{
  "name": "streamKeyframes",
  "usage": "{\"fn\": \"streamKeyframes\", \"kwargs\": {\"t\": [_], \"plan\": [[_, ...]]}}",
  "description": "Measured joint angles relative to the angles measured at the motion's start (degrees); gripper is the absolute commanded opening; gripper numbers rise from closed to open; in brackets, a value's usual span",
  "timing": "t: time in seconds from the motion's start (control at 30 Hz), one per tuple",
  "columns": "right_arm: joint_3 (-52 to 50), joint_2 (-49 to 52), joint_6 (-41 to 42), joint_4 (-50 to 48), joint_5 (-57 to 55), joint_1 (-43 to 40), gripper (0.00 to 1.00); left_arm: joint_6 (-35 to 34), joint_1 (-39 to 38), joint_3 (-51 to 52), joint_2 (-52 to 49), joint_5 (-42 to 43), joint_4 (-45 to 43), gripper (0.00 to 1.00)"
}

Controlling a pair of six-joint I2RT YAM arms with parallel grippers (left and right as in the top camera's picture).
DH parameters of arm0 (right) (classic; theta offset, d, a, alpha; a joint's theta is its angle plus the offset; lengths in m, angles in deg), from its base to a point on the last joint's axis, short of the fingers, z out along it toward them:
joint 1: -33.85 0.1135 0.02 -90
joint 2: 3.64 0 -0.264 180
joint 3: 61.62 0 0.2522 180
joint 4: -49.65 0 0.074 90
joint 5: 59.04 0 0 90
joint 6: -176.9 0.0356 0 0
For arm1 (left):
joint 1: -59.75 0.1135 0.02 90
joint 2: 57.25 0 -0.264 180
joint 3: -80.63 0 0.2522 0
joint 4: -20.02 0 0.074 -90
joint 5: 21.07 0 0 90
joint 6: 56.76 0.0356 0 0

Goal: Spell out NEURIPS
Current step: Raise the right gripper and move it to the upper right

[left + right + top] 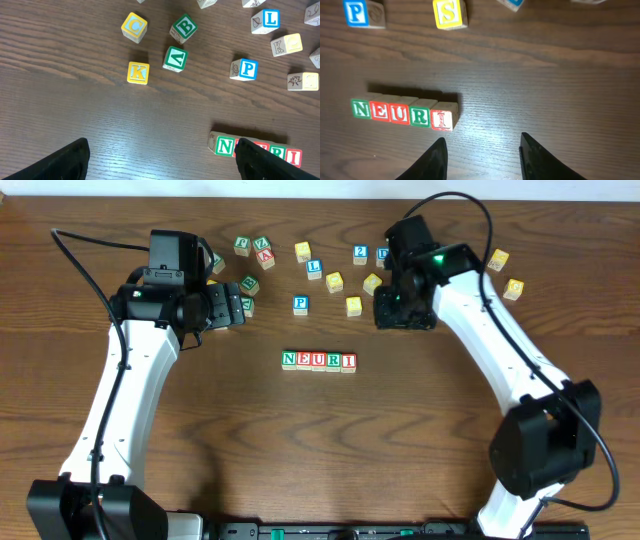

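Dark wooden table [320, 442]: left gripper [162, 146] jaws spread wide, empty. Right gripper [482, 139] jaws partly spread, holding nothing, well above the table. P cube [300, 304], yellow S cube [449, 13] loose, apart from row.

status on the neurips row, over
Open, empty: left gripper, right gripper. NEURI row set; P cube, S cube loose beyond it. Nothing blocking its open end.

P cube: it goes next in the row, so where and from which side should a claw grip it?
Take the P cube by two opposite side faces, coming straight down from above. It sits flat, letter up, with bare table on every side, leaving room to close on it; the yellow S cube stands well apart.
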Motion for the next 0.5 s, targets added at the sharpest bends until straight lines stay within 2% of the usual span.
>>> {"fn": "streamKeyframes", "kwargs": {"t": [0.5], "plan": [[0.0,-5.2,-1.0,0.2,-0.3,-4.0,0.48,0.0,0.0,0.0,0.0,0.0,0.0,0.91]]}}
